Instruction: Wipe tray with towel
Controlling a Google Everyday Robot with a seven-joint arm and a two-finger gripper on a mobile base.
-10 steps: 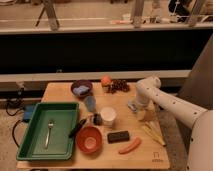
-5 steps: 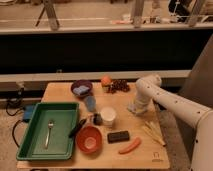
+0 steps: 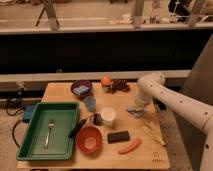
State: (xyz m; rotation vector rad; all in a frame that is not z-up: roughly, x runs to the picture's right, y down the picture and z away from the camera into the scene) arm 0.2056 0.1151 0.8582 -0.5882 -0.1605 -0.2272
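Observation:
The green tray (image 3: 62, 111) lies at the table's left with a silver spoon (image 3: 49, 132) inside it. A small crumpled grey-blue towel (image 3: 134, 111) lies on the table right of centre, far from the tray. My gripper (image 3: 136, 106) hangs at the end of the white arm, directly over the towel and touching or nearly touching it. The arm reaches in from the right.
On the wooden table (image 3: 155, 155) are a purple bowl with a blue sponge (image 3: 81, 89), an orange (image 3: 105, 80), grapes (image 3: 119, 86), a blue cup (image 3: 90, 103), a white cup (image 3: 108, 116), a red bowl (image 3: 90, 139), a black block (image 3: 118, 136), a sausage (image 3: 130, 146) and yellow sticks (image 3: 152, 132).
The arm has shifted slightly left and its gripper has risen slightly over the towel. The objects on the table have not moved.

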